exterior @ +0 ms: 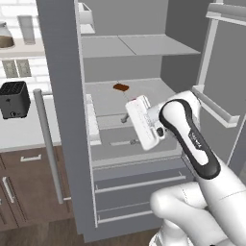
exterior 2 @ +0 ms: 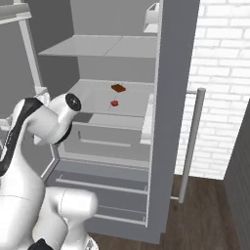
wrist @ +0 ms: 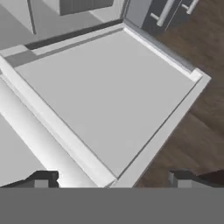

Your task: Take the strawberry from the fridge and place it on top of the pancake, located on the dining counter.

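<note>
Left base view: the fridge (exterior: 62, 120) stands open, its near door edge-on with a long grey bar handle (exterior: 48, 144) on it. Inside, an upper shelf (exterior: 139, 45) sits above a middle shelf (exterior: 144, 89). A flat dark-brown piece (exterior: 120, 87) lies on the middle shelf toward its back edge, left of centre. The arm's white hand reaches into the fridge opening in front of that shelf, hiding much of its front edge. The gripper itself shows side-on here; its two fingers stand wide apart. Two drawers (exterior: 139, 192) sit closed below. Left of the fridge, a black toaster (exterior: 14, 99) stands on the wall counter (exterior: 21, 129).

Right base view: the strawberry (exterior 2: 114, 103) rests on the middle shelf, near its middle, just in front of the dark-brown piece (exterior 2: 118, 88) and apart from it. The arm's elbow rises at lower left, short of the shelf's front edge.

Hand view: the gripper (wrist: 113, 179) looks down on a pale grey tray-like surface (wrist: 109, 96) with a raised rim, wood floor (wrist: 201, 109) beyond its edge. The two dark fingertips (wrist: 41, 178) stand wide apart at the bottom, with nothing between them.
</note>
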Motion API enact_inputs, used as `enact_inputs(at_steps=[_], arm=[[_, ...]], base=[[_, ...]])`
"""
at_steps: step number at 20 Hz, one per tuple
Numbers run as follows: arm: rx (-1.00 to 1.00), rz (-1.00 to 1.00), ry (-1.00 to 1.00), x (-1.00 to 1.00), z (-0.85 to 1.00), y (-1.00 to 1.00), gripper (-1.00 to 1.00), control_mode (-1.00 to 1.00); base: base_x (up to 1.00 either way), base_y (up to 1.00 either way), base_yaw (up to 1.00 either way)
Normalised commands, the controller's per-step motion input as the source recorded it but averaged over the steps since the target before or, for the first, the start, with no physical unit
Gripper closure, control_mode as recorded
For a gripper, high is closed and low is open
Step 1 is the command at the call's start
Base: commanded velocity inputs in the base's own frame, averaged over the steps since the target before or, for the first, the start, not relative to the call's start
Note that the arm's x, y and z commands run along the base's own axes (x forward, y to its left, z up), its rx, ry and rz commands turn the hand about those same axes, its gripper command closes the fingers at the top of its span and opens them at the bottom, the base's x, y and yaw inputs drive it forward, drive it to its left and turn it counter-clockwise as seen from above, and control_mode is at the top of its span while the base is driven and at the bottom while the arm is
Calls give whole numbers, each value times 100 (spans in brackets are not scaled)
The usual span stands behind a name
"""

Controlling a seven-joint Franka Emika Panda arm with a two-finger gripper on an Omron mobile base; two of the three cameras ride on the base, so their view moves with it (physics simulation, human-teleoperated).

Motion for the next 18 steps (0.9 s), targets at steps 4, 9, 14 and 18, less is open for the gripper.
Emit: enact_inputs(at_steps=[4,9,14,18], arm=[[-51,18,-16,4,-19,-77,-100,-100],[-79,25,-6,-4,-39,-64,-100,-100],[-77,35,-8,-32,-17,-82,-100,-100],[-32,47,-19,-62,36,-41,-100,-100]], base=[[0,0,0],[0,0,0],[0,0,0],[0,0,0]])
